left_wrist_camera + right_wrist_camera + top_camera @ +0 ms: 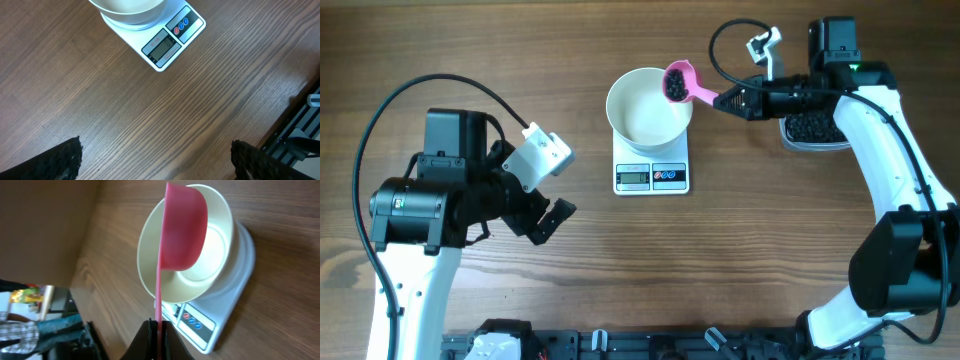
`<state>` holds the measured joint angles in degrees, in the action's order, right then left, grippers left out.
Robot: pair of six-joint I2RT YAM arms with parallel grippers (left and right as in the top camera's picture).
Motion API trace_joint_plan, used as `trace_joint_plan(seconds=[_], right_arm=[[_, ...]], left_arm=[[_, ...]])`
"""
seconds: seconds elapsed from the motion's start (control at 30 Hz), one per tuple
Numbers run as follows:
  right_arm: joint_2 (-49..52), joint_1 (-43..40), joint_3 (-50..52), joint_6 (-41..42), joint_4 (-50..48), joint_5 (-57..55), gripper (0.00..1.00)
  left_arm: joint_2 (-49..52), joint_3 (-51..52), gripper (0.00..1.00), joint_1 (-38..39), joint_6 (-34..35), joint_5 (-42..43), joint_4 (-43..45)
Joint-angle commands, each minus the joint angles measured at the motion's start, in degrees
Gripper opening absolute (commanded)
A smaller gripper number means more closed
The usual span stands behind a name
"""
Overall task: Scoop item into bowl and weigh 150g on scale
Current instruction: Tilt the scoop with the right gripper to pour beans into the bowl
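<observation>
The white bowl (pixel 632 108) stands on the scale (pixel 651 177) at the table's middle; its visible inside is bare white. My right gripper (pixel 733 100) is shut on the handle of a pink scoop (pixel 678 81), which hangs over the bowl's right rim with a load of black beans, the item, in its cup. In the right wrist view the scoop (pixel 182 227) covers part of the bowl (pixel 220 237), the scale (pixel 235 297) lies under it, and the gripper (pixel 159 330) pinches the handle. My left gripper (pixel 552 190) hovers open, left of the scale and holding nothing.
A clear tub (pixel 813 128) of black beans sits at the right, partly under my right arm. The left wrist view has bare wood between the open fingertips (pixel 65 160), with the scale (pixel 167 45) and the bowl's edge (pixel 130 12) at the top. A dark rack (pixel 650 345) lines the table's front edge.
</observation>
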<state>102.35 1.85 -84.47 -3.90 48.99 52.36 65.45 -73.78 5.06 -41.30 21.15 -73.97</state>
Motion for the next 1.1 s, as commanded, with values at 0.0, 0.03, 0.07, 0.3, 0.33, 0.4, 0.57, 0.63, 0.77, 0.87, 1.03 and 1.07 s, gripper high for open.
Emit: trace_joint_plan(seconds=[0.0, 0.03, 0.07, 0.3, 0.33, 0.4, 0.57, 0.63, 0.77, 0.87, 1.03, 1.07], right_arm=[[1.27, 0.24, 0.48, -3.65, -0.09, -1.49, 0.04], [1.27, 0.24, 0.48, -3.67, -0.09, -1.49, 0.04], [1.27, 0.24, 0.48, -3.87, -0.09, -1.49, 0.04], [1.27, 0.24, 0.48, -6.69, 0.26, -1.53, 0.04], [1.27, 0.24, 0.48, -6.73, 0.15, -1.55, 0.04], [1.27, 0.24, 0.48, -7.61, 0.11, -1.57, 0.04], [1.27, 0.37, 0.48, -8.02, 0.09, -3.02, 0.05], [1.27, 0.87, 0.48, -8.11, -0.09, -3.1, 0.05], [1.27, 2.69, 0.48, -8.09, -0.15, -6.88, 0.04], [1.27, 3.96, 0.48, -8.11, -0.17, -11.39, 0.04], [1.27, 5.75, 0.48, -8.09, -0.81, -16.13, 0.05], [1.27, 6.05, 0.48, -8.04, -1.11, -16.55, 0.05]], left_arm=[[-0.55, -0.33, 1.0, -0.46, 0.15, 1.33, 0.0], [-0.55, -0.33, 1.0, -0.46, 0.15, 1.33, 0.0], [-0.55, -0.33, 1.0, -0.46, 0.15, 1.33, 0.0], [-0.55, -0.33, 1.0, -0.46, 0.15, 1.33, 0.0], [-0.55, -0.33, 1.0, -0.46, 0.15, 1.33, 0.0], [-0.55, -0.33, 1.0, -0.46, 0.15, 1.33, 0.0], [-0.55, -0.33, 1.0, -0.46, 0.15, 1.33, 0.0], [-0.55, -0.33, 1.0, -0.46, 0.15, 1.33, 0.0], [-0.55, -0.33, 1.0, -0.46, 0.15, 1.33, 0.0], [-0.55, -0.33, 1.0, -0.46, 0.15, 1.33, 0.0], [-0.55, -0.33, 1.0, -0.46, 0.15, 1.33, 0.0], [-0.55, -0.33, 1.0, -0.46, 0.15, 1.33, 0.0]])
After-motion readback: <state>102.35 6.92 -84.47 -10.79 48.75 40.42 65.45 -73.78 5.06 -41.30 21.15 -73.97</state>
